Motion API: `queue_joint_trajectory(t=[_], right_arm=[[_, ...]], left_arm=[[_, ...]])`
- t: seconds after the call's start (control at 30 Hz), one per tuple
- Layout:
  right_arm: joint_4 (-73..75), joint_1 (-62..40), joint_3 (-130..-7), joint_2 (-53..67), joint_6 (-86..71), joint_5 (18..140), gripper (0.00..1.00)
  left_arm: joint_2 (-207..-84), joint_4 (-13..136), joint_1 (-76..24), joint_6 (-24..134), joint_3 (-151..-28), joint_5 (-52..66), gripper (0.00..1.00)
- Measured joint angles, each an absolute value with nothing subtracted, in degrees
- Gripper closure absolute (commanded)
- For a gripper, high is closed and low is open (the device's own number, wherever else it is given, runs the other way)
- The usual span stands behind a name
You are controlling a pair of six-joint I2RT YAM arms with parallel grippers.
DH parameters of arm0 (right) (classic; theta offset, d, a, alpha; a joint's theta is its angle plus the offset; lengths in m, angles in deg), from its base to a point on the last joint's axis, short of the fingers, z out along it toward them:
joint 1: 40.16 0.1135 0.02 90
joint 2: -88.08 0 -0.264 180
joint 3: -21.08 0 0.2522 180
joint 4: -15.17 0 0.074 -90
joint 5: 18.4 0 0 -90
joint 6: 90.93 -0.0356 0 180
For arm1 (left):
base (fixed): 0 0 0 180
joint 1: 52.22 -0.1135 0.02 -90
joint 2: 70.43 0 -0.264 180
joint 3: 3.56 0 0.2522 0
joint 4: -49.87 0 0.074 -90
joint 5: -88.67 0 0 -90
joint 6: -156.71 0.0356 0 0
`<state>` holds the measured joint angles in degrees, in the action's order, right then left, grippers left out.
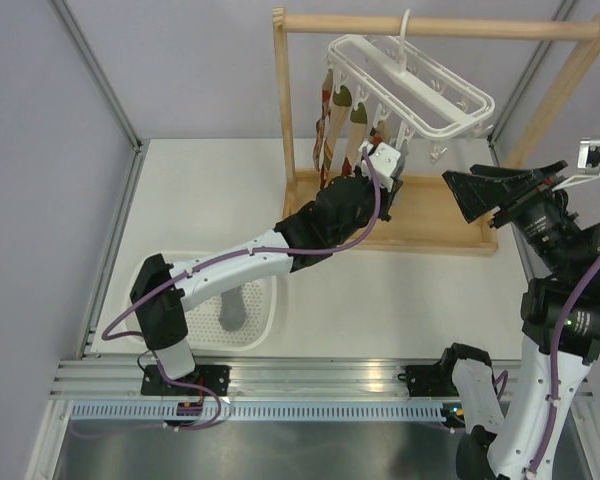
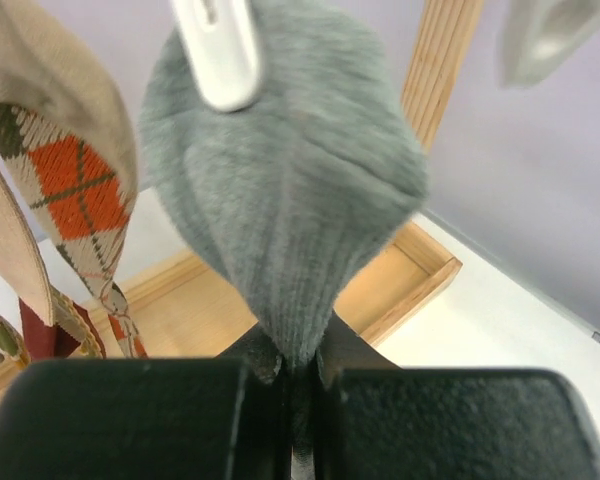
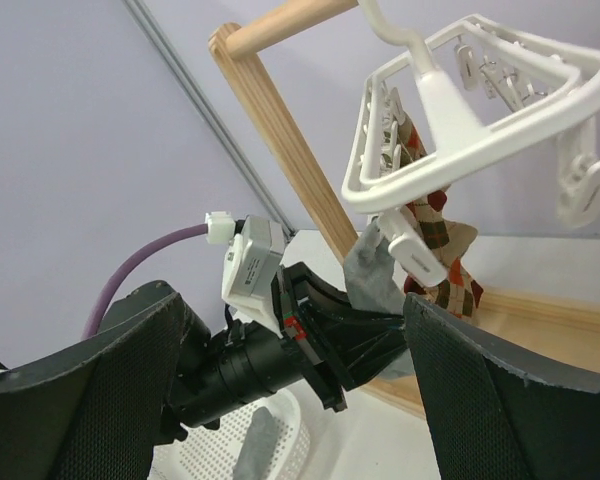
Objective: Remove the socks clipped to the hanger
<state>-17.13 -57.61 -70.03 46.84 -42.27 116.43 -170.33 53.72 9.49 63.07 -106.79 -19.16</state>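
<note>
The white hanger (image 1: 410,85) hangs by its hook from the wooden rail (image 1: 430,25). Several argyle socks (image 1: 335,125) dangle from its clips. In the left wrist view a plain grey sock (image 2: 280,200) hangs from a white clip (image 2: 220,50), and my left gripper (image 2: 298,372) is shut on the sock's lower tip. An argyle sock (image 2: 75,190) hangs to its left. My left gripper (image 1: 375,192) reaches under the hanger. My right gripper (image 1: 458,197) is open and empty to the right of the hanger; its view shows the grey sock (image 3: 375,280) and the hanger (image 3: 460,120).
The wooden rack's tray (image 1: 440,215) lies under the hanger, with posts at both ends. A white perforated basket (image 1: 265,320) sits at the front left and holds one grey sock (image 1: 232,310). The enclosure walls stand close on both sides.
</note>
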Motion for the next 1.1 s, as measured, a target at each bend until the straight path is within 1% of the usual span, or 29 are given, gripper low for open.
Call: queue_joint_trajectory(t=[0.27, 0.37, 0.53, 0.73, 0.8, 0.83, 1.0, 1.1], right_arm=[[-15.7, -57.6, -73.2, 42.8, -44.7, 117.0, 0.07], [-16.9, -57.6, -76.6, 40.9, -43.8, 116.7, 0.07], [-22.2, -57.6, -87.6, 33.8, -37.3, 111.5, 0.09], [-30.5, -57.6, -102.2, 23.0, -28.7, 101.0, 0.09], [-32.6, -57.6, -107.7, 18.9, -26.8, 98.2, 0.04], [-34.2, -57.5, -111.2, 16.6, -26.0, 97.0, 0.04], [-38.4, -53.9, -127.9, 6.0, -22.3, 89.5, 0.04], [-38.9, -48.9, -131.0, 2.8, -19.0, 82.5, 0.03]], left_arm=[[-169.6, 53.7, 9.1, 62.1, -106.8, -18.7, 0.98], [-169.6, 53.7, 9.0, 61.8, -106.8, -18.6, 0.98], [-169.6, 53.8, 8.9, 61.5, -106.8, -18.2, 0.98], [-169.6, 54.2, 8.9, 61.4, -106.8, -17.8, 0.98], [-169.6, 54.4, 8.9, 61.4, -106.8, -17.8, 0.98], [-169.6, 54.5, 8.9, 61.4, -106.8, -17.7, 0.98], [-169.6, 54.6, 8.9, 61.4, -106.8, -17.7, 0.98], [-169.6, 54.6, 8.9, 61.4, -106.8, -17.7, 0.98]])
